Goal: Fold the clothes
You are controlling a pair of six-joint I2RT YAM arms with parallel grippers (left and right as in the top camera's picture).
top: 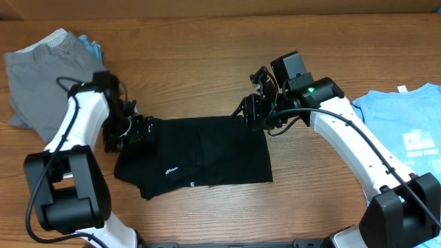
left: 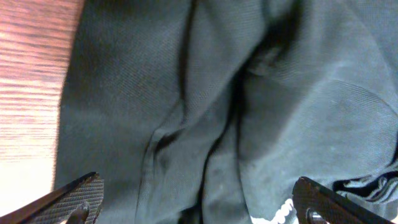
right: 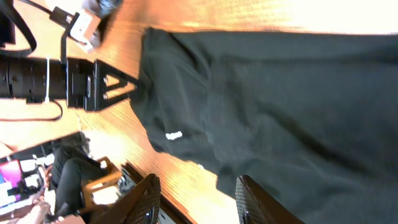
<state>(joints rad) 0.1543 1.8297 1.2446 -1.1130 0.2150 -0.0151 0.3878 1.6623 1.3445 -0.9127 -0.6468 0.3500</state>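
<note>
The wooden table (top: 207, 41) carries everything, and the largest piece on it is the black T-shirt (top: 200, 155), spread as a rough flat rectangle that lies between the two claws and reaches from them toward the robot's base. The grey garment (top: 41, 76) sits crumpled well outside the left claw (top: 141, 131), toward the far left corner of the table, apart from the black shirt. The light-blue tee (top: 406, 127) with its white print lies flat well outside the right claw (top: 249, 114), at the table's right edge, partly under that arm. The left claw hangs low over the far left corner of the black shirt. Its wrist view shows its two fingers (left: 78, 198) spread wide with creased black cloth lying slack beneath them and nothing pinched between them. A strip of bare wood shows to one side of that claw. The right claw stands at the far right corner of the black shirt. Its fingers (right: 142, 199) are parted about halfway, with nothing clamped, and both bare wood and the shirt's edge show through the gap. From this claw the shirt stretches away flat toward the other arm. A tiny white label (top: 192, 184) sits near the shirt's near hem, away from both claws, and a small white mark (top: 171, 171) lies just beside it on the left claw's side.
</note>
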